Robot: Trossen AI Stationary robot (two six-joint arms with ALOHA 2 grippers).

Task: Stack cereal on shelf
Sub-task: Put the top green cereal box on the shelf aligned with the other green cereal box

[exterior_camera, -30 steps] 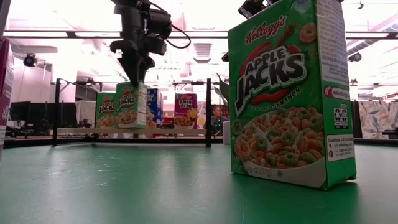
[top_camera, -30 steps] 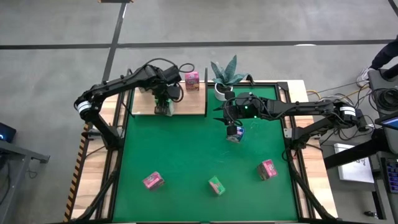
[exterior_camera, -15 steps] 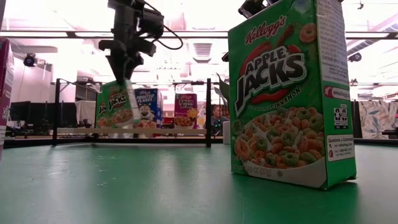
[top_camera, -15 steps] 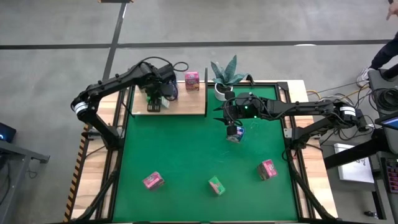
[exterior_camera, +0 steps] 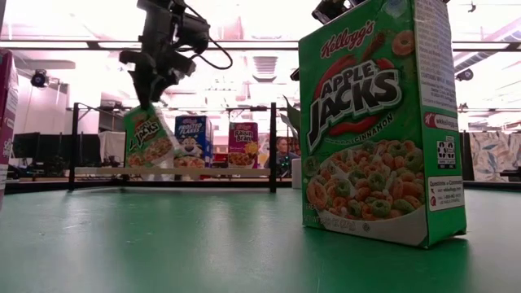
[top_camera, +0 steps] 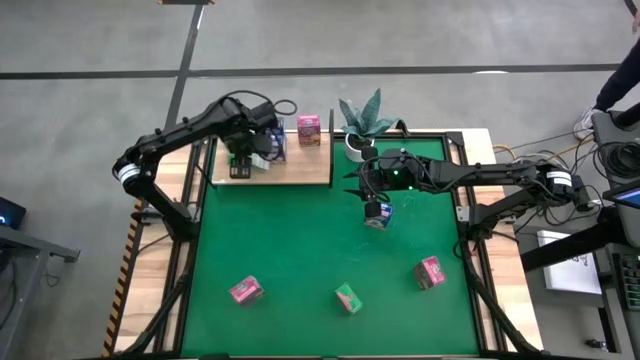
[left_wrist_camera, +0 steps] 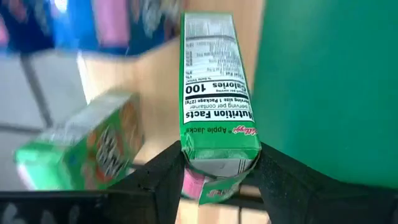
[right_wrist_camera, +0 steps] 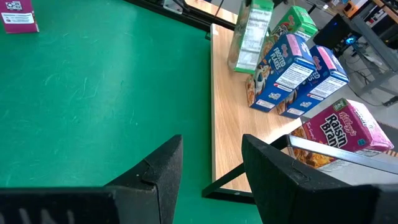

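My left gripper hangs over the left part of the light-wood shelf, shut on a green cereal carton. A second green carton, two blue-and-white cartons and a pink carton rest on the shelf board. My right gripper waits open over the green table near the shelf's right end, with nothing between its fingers. More cereal stands on the table: a green carton and two pink ones. My left gripper pinches the green carton's upper end between its two fingers, one on each broad face, so the narrow nutrition panel faces the wrist camera. The fingers come from above, pointing down. The carton hangs tilted below them; whether its lower end touches the shelf, I cannot tell.
A potted plant stands at the far edge, right of the shelf. Thin black posts rise from the shelf's edges. The green carton fills the low view's right half. A small blue thing shows under my right wrist.
My left gripper has carried the green carton toward the table's left edge along the shelf and has tipped. The carton, upright before, now hangs slanted. A blue-and-white carton behind it has come into sight in the low view.
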